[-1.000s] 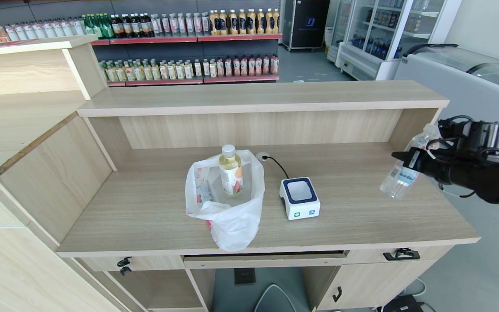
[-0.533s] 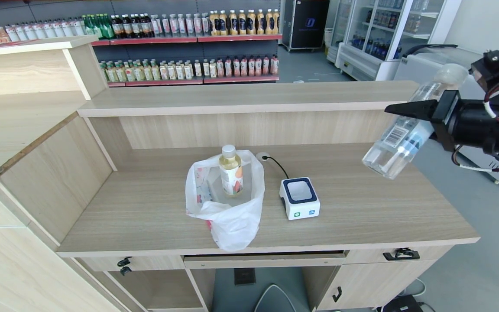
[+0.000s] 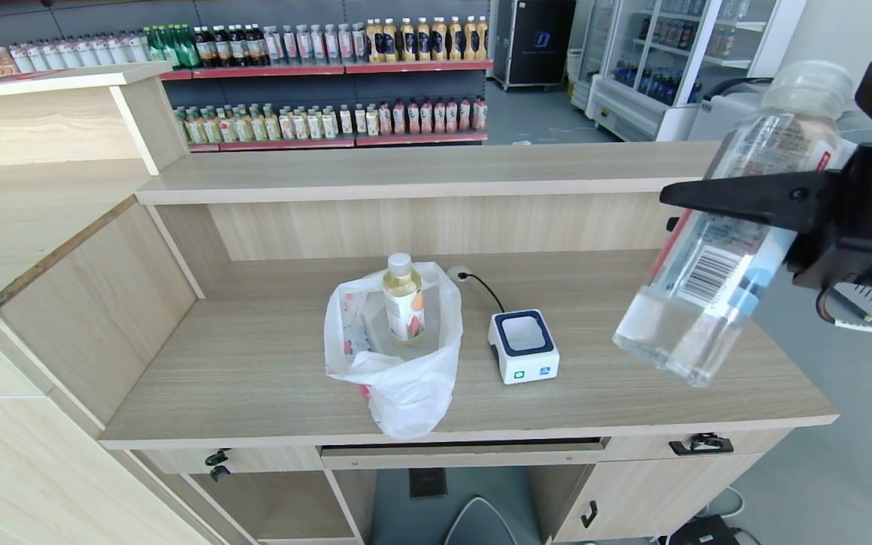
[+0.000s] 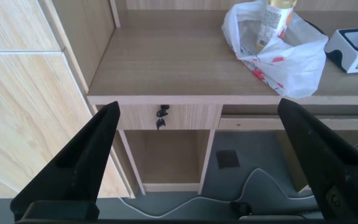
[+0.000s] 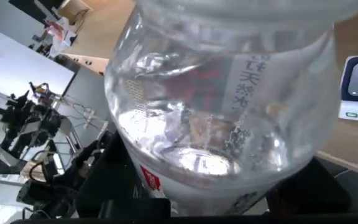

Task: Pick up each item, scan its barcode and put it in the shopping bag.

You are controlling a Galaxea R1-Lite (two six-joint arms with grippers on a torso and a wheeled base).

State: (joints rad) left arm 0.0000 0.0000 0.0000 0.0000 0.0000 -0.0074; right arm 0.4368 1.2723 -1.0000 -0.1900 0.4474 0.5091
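Observation:
My right gripper (image 3: 777,219) is shut on a clear water bottle (image 3: 716,250), held tilted high at the right, close to the head camera, its barcode facing me. The same water bottle (image 5: 229,99) bulks large before the right wrist camera. On the counter a white scanner (image 3: 523,345) sits right of a white shopping bag (image 3: 398,363) holding a tea bottle (image 3: 403,300). My left gripper (image 4: 197,155) hangs open below and in front of the counter's left end, nothing between its fingers; the shopping bag (image 4: 278,56) and scanner (image 4: 356,50) lie beyond it.
The wooden counter (image 3: 254,356) has a raised back ledge (image 3: 436,170) and a side wall on the left. The scanner's cable (image 3: 481,286) runs to the back. Drink shelves (image 3: 330,76) and fridges (image 3: 655,60) stand behind. Drawers (image 3: 701,446) sit under the counter.
The right gripper has lifted the water bottle from beside the counter's right end up and toward the head camera, turning its barcode into view. Bag, scanner and tea bottle stayed put.

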